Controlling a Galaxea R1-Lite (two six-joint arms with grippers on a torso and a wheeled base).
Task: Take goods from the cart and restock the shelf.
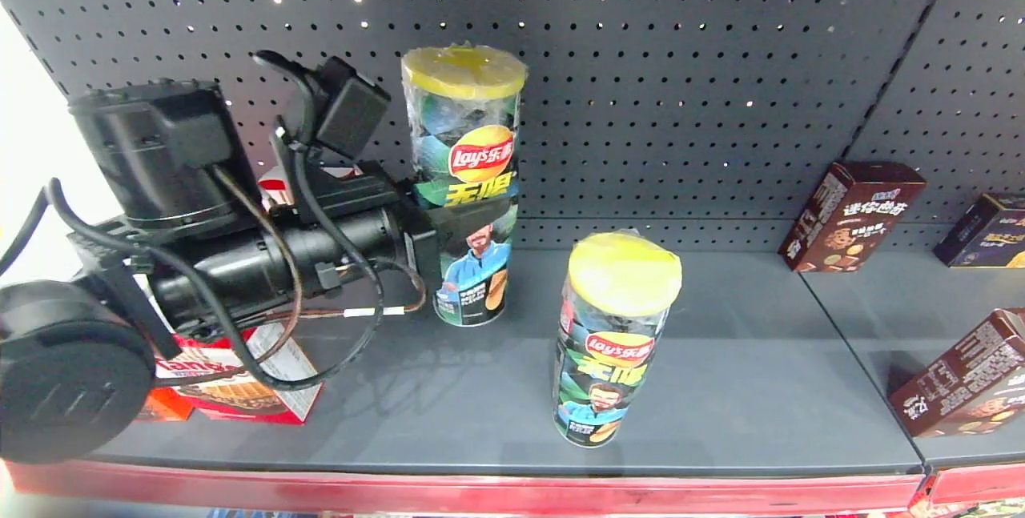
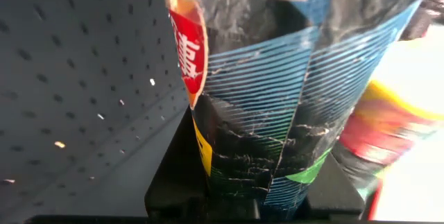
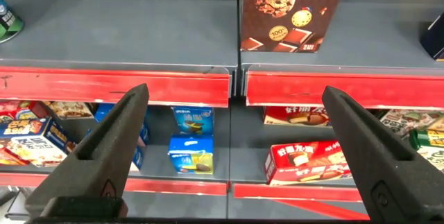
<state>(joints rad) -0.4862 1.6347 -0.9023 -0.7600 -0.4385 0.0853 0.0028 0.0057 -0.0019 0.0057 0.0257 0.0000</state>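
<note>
Head view: L gripper [image 1: 468,222] is clamped on the rear can [image 1: 464,126], about mid-height. The can is upright and its base is still up off the shelf [image 1: 721,390]. The front can [image 1: 617,342] stands upright nearer the shelf edge, apart from the rear 1. Red boxes [image 1: 240,390] lie flat under the arm. A loose cable [image 1: 360,311] loops near the rear can's base.

L wrist view: the can wall sits tight between both jaws, wrapper crinkled, pegboard behind.

R wrist view: R gripper [image 3: 239,168] is spread wide w/ nothing in it. It sits in front of the red rail [image 3: 114,85], w/ a brown box [image 3: 291,9] on the shelf above.

Risks (judgement):
- Tall narrow can, held from the side: if 1 finger drags or sticks to the wrapper on release, it prob tips, maybe into the front can.
- Pulling the arm back crooked could snag the cable on the can base.
- Dropping the arm could shove the red boxes.
</note>
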